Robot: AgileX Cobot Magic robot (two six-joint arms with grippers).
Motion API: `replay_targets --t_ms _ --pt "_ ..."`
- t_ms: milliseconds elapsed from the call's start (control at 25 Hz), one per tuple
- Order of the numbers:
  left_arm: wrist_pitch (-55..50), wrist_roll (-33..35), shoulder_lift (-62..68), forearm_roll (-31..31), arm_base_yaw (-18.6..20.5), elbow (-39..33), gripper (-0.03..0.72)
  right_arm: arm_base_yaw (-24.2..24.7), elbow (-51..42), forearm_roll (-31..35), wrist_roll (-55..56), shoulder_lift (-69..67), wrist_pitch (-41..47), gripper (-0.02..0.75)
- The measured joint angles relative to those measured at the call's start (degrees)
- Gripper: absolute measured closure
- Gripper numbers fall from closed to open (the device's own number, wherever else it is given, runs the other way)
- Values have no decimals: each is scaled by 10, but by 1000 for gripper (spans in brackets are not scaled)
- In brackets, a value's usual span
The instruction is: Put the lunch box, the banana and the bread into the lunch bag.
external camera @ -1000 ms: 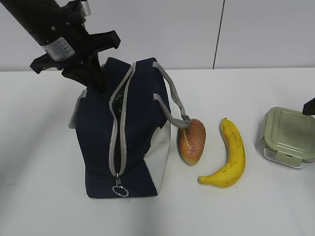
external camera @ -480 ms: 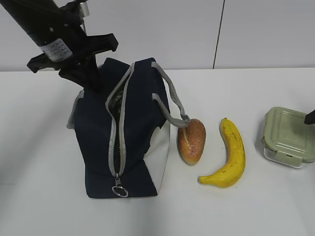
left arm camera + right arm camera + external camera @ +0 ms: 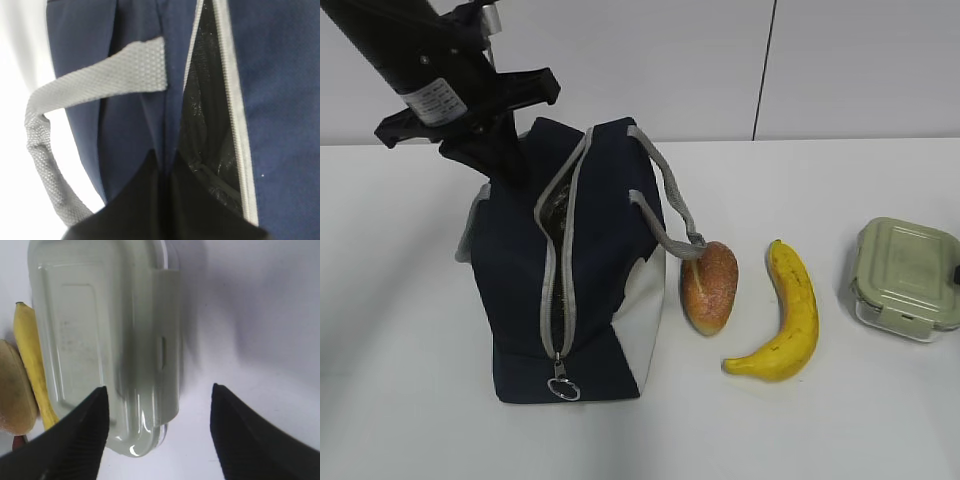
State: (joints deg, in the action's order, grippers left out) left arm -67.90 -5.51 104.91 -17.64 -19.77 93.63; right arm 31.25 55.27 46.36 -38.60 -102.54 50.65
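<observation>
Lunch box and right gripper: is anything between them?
Nothing visible stands between them. In the right wrist view the right gripper hangs open over the lunch box, one finger over its lid, the other over bare table past the side clip. The banana and bread lie beyond its far side.

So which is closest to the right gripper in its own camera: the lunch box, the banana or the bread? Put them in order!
1. lunch box: right at the right gripper, one finger over its lid.
2. banana: just past the box's left side.
3. bread: farthest, at the left edge.
</observation>
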Motion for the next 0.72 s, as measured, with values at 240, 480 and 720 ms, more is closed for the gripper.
replay_targets --t_ms 240,480,720 --pt "0 0 0 0 0 0 691 0 0 3 -7 0 0 266" --pt "0 0 0 1 0 0 691 0 0 34 -22 -1 1 266" --pt "0 0 0 1 0 0 691 0 0 83 -75 -33 13 206"
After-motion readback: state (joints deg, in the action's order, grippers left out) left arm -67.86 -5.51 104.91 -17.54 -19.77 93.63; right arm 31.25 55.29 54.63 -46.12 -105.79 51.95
